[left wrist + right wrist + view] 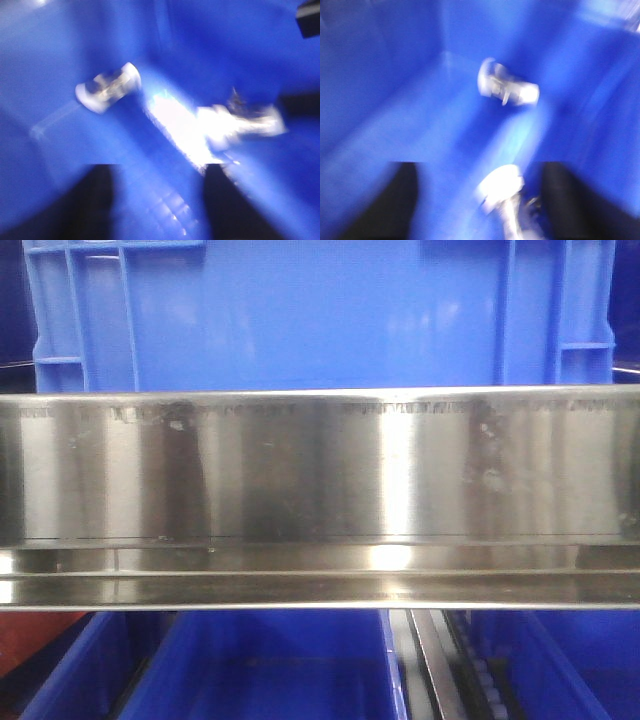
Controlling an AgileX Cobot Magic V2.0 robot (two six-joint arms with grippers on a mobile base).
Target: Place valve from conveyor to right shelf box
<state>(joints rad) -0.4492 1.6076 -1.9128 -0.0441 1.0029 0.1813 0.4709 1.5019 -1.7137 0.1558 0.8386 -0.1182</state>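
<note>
Both wrist views are blurred. In the left wrist view my left gripper (157, 175) is open and empty over the inside of a blue box (60, 165). Two shiny metal valves lie on its floor, one at the left (107, 87) and one at the right (245, 122). In the right wrist view my right gripper (480, 172) is open inside a blue box (380, 110). One valve (507, 90) lies ahead on the floor. Another valve (502, 190) sits between the spread jaws, nearer the right finger and not clamped. The conveyor is out of view.
The front view is filled by the right shelf's brushed steel rail (320, 470). A blue box (300, 310) stands above it. More blue boxes (270, 670) sit below, with a roller track (440, 660) between them. Neither arm shows there.
</note>
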